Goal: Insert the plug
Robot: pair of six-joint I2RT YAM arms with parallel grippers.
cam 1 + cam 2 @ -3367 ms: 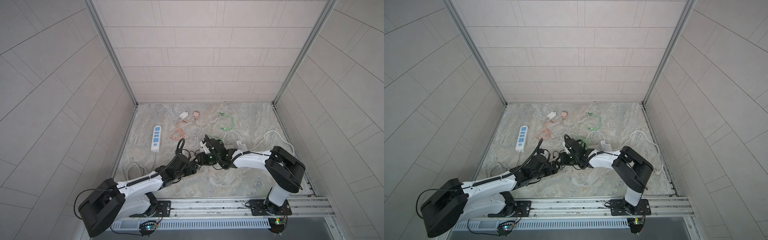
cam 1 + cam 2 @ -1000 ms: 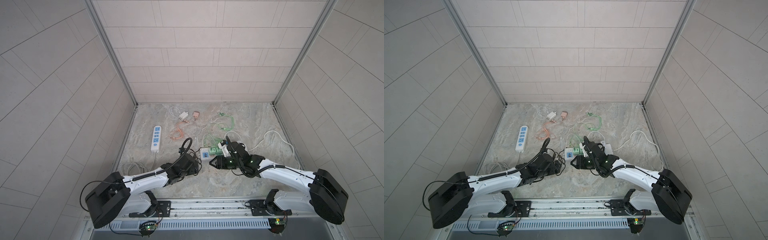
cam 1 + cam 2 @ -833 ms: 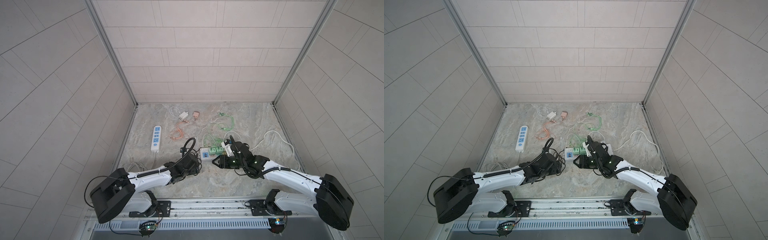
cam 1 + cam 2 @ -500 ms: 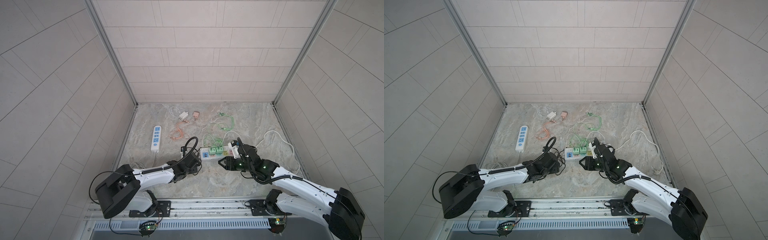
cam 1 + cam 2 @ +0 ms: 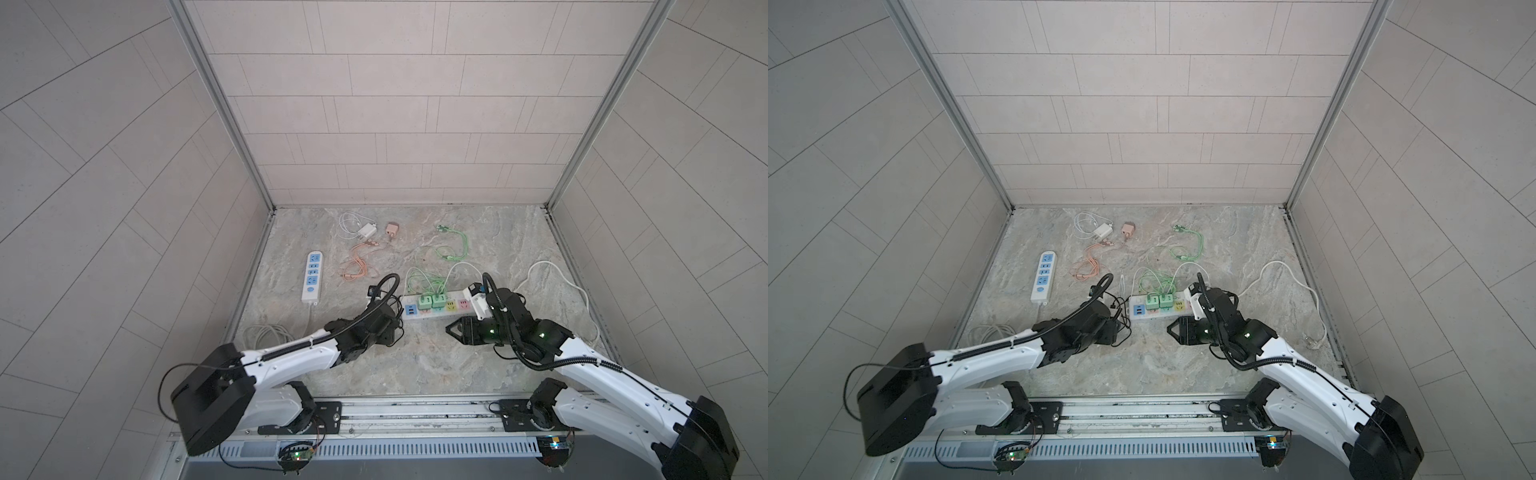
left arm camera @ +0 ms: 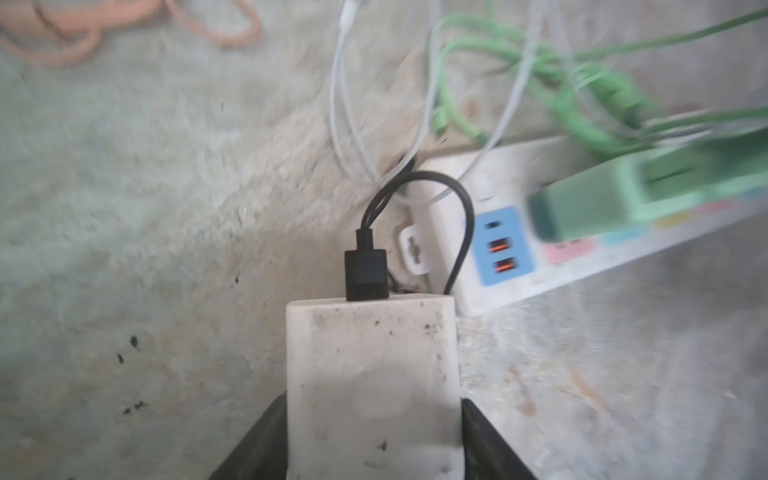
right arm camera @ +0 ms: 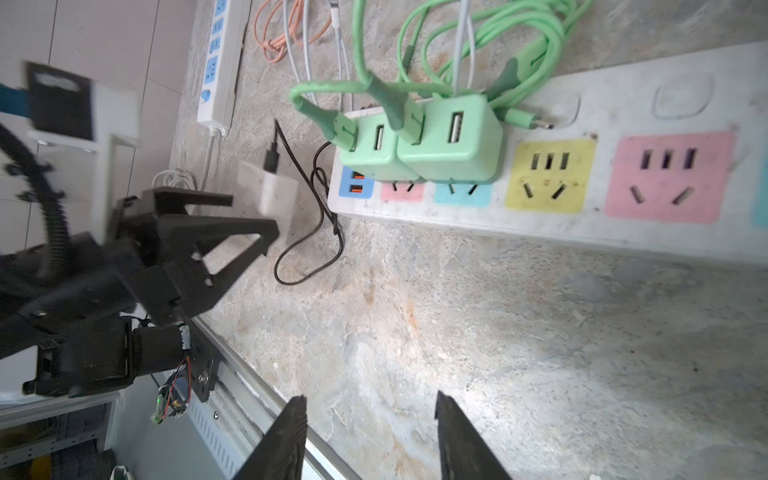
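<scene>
The plug is a scuffed white charger block with a black USB connector in its end. My left gripper is shut on it, one jaw on each side. The block sits low by the near end of the white power strip, just short of the strip's blue USB panel. Two green chargers fill two sockets; the yellow socket and pink socket are free. My right gripper is open and empty, over bare floor in front of the strip.
A second white strip with blue sockets lies at the left. Orange cable, a white charger, a pink charger and green cable lie behind. The strip's white cord loops right. Grey cable is coiled by the left wall.
My left jaws have closed on the white plug and that arm has edged toward the strip's end. The right gripper has drawn back to the right, still open.
</scene>
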